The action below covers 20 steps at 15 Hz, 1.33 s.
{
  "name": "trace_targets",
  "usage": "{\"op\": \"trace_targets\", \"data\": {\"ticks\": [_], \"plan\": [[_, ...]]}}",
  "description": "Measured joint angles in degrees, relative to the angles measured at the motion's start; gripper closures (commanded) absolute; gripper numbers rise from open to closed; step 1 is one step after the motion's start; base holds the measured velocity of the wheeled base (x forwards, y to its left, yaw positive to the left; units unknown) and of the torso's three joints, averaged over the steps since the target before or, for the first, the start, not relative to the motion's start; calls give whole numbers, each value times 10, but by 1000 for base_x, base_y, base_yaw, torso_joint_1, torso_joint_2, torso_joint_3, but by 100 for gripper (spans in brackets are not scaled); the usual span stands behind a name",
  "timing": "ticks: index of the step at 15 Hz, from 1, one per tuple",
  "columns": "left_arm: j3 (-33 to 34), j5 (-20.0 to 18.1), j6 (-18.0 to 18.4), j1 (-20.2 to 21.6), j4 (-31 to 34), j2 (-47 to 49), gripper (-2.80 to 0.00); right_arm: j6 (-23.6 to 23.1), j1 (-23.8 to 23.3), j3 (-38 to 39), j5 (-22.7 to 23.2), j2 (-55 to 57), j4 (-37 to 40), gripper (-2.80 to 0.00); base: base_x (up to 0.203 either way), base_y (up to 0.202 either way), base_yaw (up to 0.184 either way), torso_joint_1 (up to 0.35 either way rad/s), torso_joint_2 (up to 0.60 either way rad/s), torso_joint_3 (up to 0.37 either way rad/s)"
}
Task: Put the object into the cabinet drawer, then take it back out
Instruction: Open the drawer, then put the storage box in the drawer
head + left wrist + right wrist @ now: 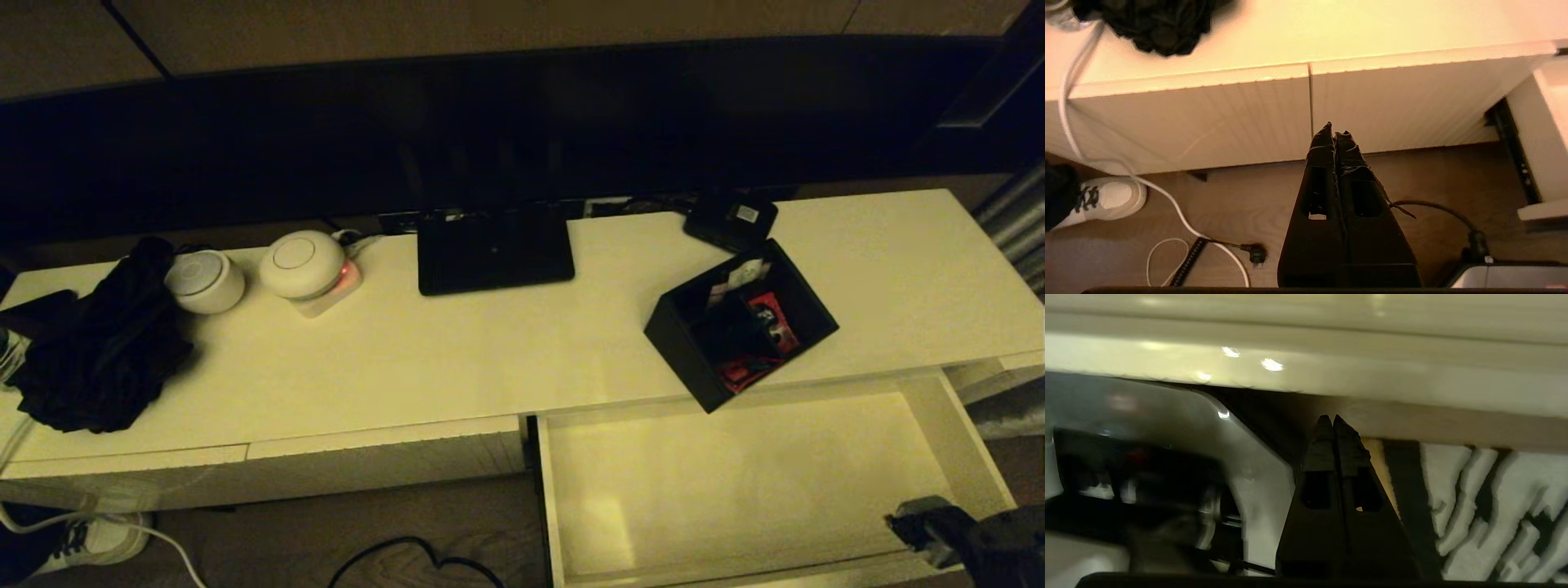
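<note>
The object, a black open-top box (739, 331) with dividers and red and white packets inside, rests on the white cabinet top at its front edge, one corner jutting over the cabinet drawer. That drawer (718, 490) is pulled out, its pale interior bare. My right gripper (902, 523) hovers low by the drawer's front right corner, far from the box; the right wrist view shows it (1332, 418) shut and empty under a pale edge. My left gripper (1334, 131) is shut on nothing, facing the closed left-hand drawer fronts (1208, 118); it is out of the head view.
On the cabinet top: a black router (494, 249), a small flat black device with a white label (731, 216), two white round devices (204, 280) (304, 263) and a black cloth (98, 343). Cables (1180, 212) and a shoe (1110, 198) lie on the floor.
</note>
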Motion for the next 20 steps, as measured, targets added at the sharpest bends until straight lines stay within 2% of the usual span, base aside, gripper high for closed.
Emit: {"op": "trace_targets", "data": {"ticks": [5,9,13,16,18,20], "plan": [[0,0,0,-1,0,0,0,-4,-7,-44,-12,-50,18,0,0,0,0,0,0,0],[0,0,0,-2,0,0,0,-10,-9,-108,-18,-81,94,0,0,0,0,0,0,0],[0,0,0,-1,0,0,0,-10,-13,-191,-15,-58,169,0,0,0,0,0,0,0],[0,0,0,-1,0,0,0,-19,-25,-249,-16,-22,190,0,0,0,0,0,0,0],[0,0,0,-1,0,0,0,-32,-27,-283,-20,-11,190,0,0,0,0,0,0,0],[0,0,0,-1,0,0,0,-73,-28,-310,-38,-19,190,0,0,0,0,0,0,0]]}}
